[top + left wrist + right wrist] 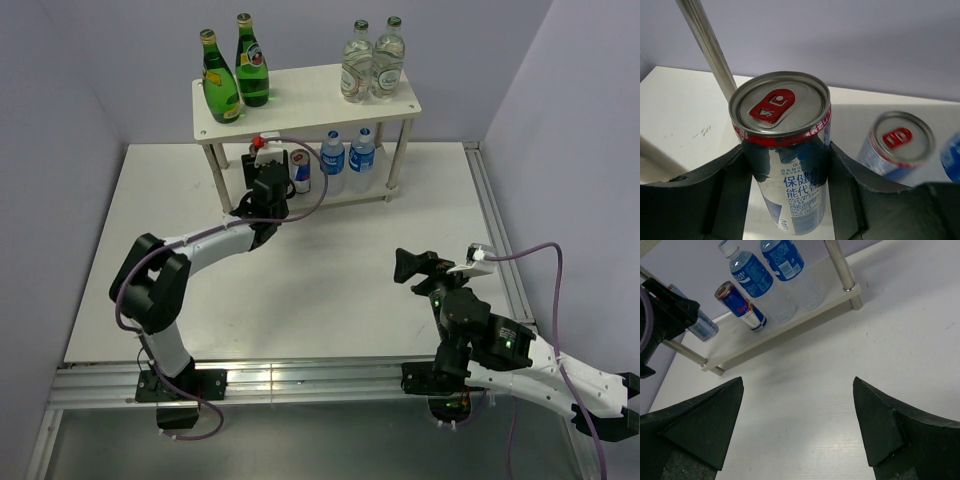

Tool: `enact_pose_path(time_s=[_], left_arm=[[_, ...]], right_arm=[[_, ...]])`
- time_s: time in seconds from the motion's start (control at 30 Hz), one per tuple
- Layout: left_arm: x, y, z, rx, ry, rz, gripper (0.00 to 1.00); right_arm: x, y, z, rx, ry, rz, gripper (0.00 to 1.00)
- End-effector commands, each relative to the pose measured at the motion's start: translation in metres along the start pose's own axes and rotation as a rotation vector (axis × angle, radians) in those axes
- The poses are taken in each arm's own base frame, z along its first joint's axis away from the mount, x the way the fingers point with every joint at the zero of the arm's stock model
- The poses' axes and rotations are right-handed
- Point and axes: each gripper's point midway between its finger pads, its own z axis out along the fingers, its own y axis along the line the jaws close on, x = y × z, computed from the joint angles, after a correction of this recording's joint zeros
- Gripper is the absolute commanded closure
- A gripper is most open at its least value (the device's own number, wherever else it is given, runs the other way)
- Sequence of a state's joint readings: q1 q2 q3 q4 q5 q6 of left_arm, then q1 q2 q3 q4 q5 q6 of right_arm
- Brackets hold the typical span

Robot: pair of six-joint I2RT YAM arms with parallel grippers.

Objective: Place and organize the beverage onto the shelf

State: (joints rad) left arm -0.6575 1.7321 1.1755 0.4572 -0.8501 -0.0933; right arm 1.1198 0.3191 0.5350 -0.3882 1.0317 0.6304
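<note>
The white shelf (pixel 300 95) stands at the back of the table. Two green bottles (pixel 220 85) (pixel 251 70) are on its top board. On the lower board stand a silver-blue can (pixel 300 172) and two blue-capped water bottles (pixel 332 160) (pixel 362 155). My left gripper (pixel 268 165) reaches into the lower tier's left end, shut on a second silver-blue can (pixel 790 165) held upright between both fingers; whether it touches the board I cannot tell. The other can (pixel 897 145) stands just to its right. My right gripper (pixel 797 390) hangs open and holds nothing, over bare table in front of the shelf.
Two clear glass bottles with green caps (pixel 372 65) stand on the top board's right end. A thin shelf leg (pixel 707 47) rises close to the left of the held can. Grey walls close in the table behind and on both sides.
</note>
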Motion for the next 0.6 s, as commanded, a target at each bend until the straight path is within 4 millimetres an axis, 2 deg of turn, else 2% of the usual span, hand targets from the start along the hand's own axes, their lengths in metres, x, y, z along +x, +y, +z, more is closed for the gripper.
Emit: enact_pose_path(time_s=[0.0, 0.07, 0.17, 0.33, 0.57], left_arm=[[-0.038, -0.008, 0.023, 0.038, -0.146, -0.11, 1.0], [-0.036, -0.006, 0.034, 0.049, -0.153, -0.14, 1.0], [-0.022, -0.003, 0.046, 0.025, -0.144, -0.132, 1.0], [0.004, -0.013, 0.062, 0.04, -0.131, -0.151, 1.0], [0.039, -0.02, 0.073, 0.027, -0.076, -0.111, 1.0]], right_arm=[[-0.004, 0.0, 0.002, 0.018, -0.021, 0.005, 0.04], [-0.004, 0.0, 0.002, 0.02, -0.023, 0.004, 0.04], [-0.003, 0.0, 0.003, 0.028, -0.022, -0.007, 0.04], [-0.004, -0.001, 0.003, 0.038, -0.028, -0.009, 0.04], [-0.004, -0.003, 0.003, 0.047, -0.03, -0.009, 0.04]])
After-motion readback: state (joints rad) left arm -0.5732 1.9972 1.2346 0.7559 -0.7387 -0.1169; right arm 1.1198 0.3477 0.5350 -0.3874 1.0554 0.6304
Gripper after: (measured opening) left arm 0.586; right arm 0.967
